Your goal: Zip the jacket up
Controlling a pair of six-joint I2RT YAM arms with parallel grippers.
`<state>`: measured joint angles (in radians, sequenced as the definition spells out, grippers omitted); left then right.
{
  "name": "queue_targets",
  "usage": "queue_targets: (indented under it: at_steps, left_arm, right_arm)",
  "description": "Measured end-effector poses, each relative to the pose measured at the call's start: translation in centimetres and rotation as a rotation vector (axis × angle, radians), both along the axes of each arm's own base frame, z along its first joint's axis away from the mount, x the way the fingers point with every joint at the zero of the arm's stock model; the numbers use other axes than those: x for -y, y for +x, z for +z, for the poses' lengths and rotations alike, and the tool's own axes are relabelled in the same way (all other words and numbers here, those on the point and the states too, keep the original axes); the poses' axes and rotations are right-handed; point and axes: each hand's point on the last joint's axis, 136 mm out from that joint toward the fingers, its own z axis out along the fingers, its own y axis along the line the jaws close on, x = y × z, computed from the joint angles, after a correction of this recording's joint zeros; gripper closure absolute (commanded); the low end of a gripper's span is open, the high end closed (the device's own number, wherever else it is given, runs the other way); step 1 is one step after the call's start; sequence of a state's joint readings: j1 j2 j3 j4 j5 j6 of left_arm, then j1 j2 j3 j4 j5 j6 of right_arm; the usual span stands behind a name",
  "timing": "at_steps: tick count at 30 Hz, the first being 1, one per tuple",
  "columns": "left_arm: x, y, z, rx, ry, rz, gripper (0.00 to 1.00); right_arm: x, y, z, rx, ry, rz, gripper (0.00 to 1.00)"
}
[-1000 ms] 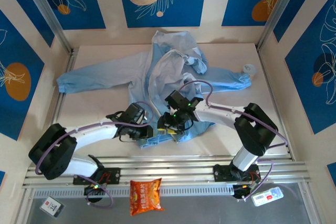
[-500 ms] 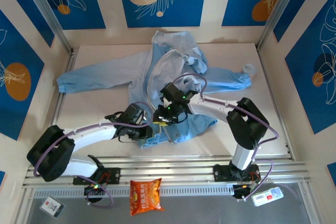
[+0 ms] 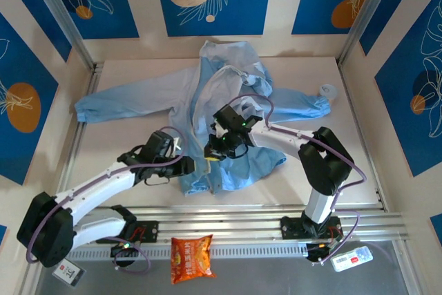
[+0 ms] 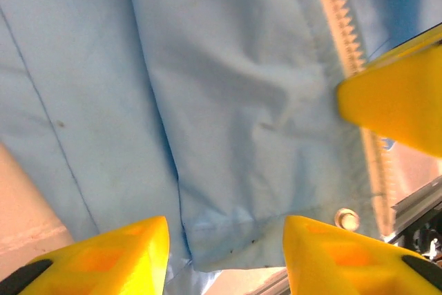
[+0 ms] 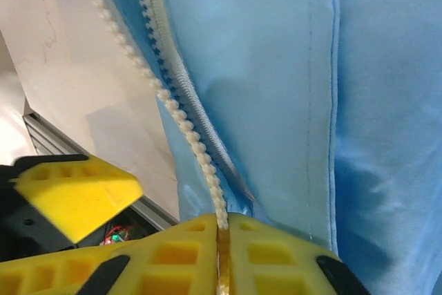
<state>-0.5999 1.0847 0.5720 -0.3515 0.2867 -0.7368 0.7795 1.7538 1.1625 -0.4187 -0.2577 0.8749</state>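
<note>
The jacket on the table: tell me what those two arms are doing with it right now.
Two robot arms are working on zipping up the light-blue jacket, which lies spread on the table. The right hand is shut on the whitish zipper strip near the bottom hem. The left hand hovers open over the fabric beside it, gripping nothing. In the right wrist view the teeth are not joined to the other half, so the zip is not yet closed there.
</note>
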Motion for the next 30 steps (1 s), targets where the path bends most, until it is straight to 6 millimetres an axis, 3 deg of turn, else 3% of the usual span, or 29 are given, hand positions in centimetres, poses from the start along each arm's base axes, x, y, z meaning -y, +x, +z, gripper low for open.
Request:
queue_targets:
  at_steps: [3,8,11,15,24,27,30]
  left_arm:
    - [0.0,-0.3,-0.7,-0.015,-0.02,0.009,0.55]
    - [-0.5,-1.5,-3.2,-0.1,0.011,0.022,0.56]
    - [-0.7,-1.5,-3.2,-0.104,0.015,0.025,0.46]
    - [-1.0,-1.0,-1.8,-0.063,-0.012,0.028,0.35]
    - [-0.6,1.2,4.6,0.048,-0.262,0.107,0.37]
    - [0.1,1.6,5.5,0.037,-0.357,0.127,0.4]
    - [0.6,1.5,5.0,0.002,-0.436,0.151,0.45]
  right_arm:
    - [-0.4,-0.6,-0.1,-0.007,0.004,0.02,0.79]
    - [-1.1,-2.0,-1.5,-0.052,-0.017,0.063,0.99]
    - [-1.1,-2.2,-1.8,-0.056,-0.028,0.076,1.0]
    - [-1.2,-2.0,-1.4,-0.042,-0.015,0.077,1.0]
    - [-1.9,-0.4,4.0,0.089,0.16,0.047,1.0]
    - [-2.2,-0.1,4.3,0.101,0.214,0.025,1.0]
    - [-2.4,0.0,3.9,0.094,0.235,0.01,1.0]
